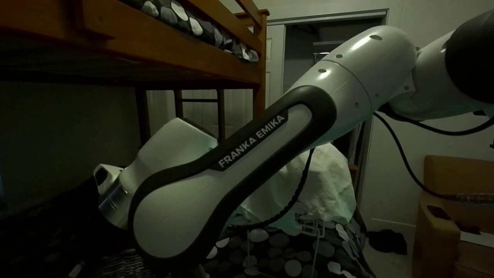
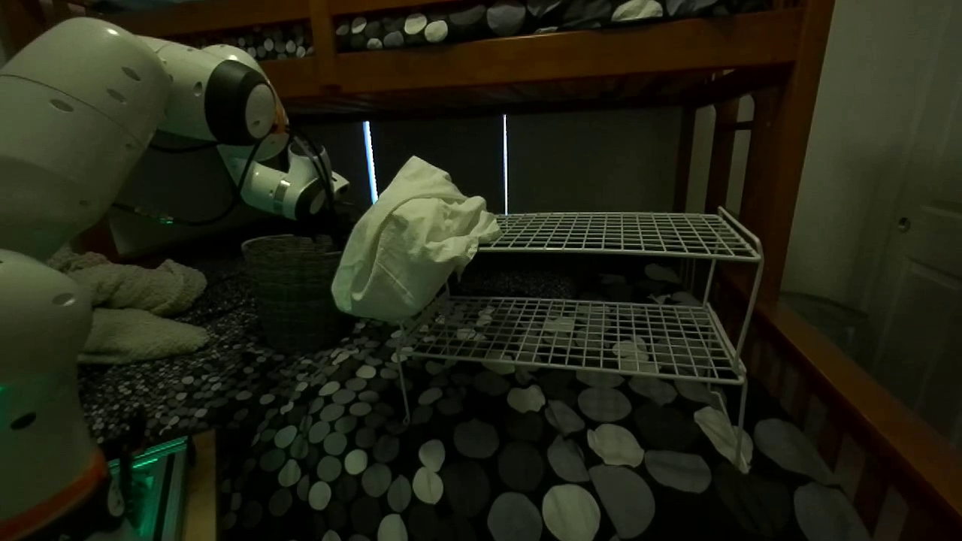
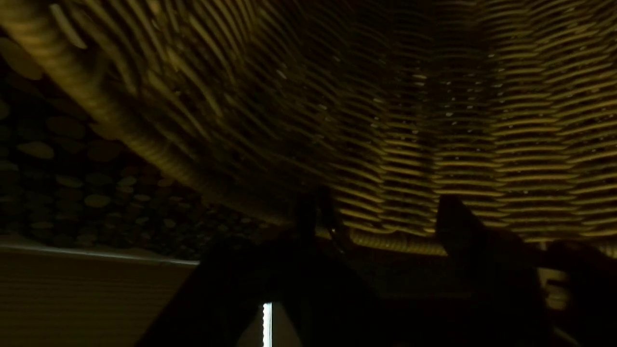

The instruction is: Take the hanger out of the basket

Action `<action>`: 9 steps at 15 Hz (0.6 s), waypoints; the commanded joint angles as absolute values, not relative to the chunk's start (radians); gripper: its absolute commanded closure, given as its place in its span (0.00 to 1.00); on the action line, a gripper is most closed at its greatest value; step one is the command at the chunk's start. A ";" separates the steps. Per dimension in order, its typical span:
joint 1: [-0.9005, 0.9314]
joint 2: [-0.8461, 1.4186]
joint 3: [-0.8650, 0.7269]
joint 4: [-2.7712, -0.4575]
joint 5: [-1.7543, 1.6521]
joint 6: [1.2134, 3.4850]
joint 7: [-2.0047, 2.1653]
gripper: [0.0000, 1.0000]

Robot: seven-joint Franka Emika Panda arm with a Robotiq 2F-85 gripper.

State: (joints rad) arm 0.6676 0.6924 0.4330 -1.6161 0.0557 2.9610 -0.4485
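Pretty dim in here, but we can see a wooden bunk with a dotted cover on the lower level. The basket stands on it between a pale blanket and a wire rack with white cloth draped over one end. Our claw is at the basket's rim, fingers spread apart. As for the hanger, it's too dark for us to make it out, so we can't say where it is.

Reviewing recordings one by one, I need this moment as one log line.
claw: open, at rim of basket; basket: upright on bed; hanger: can't be made out; removal: unconfirmed
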 commanded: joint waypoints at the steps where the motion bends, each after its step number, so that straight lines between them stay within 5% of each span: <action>1: 0.682 0.748 0.422 -1.539 -0.044 2.953 -0.372 0.57; 6: 0.700 0.783 0.405 -1.491 -0.108 2.950 -0.335 0.99; 9: 0.724 0.788 0.373 -1.483 -0.138 2.951 -0.312 1.00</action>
State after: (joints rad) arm 0.6879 0.7689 0.4128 -1.5109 -0.0871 2.9607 -0.3651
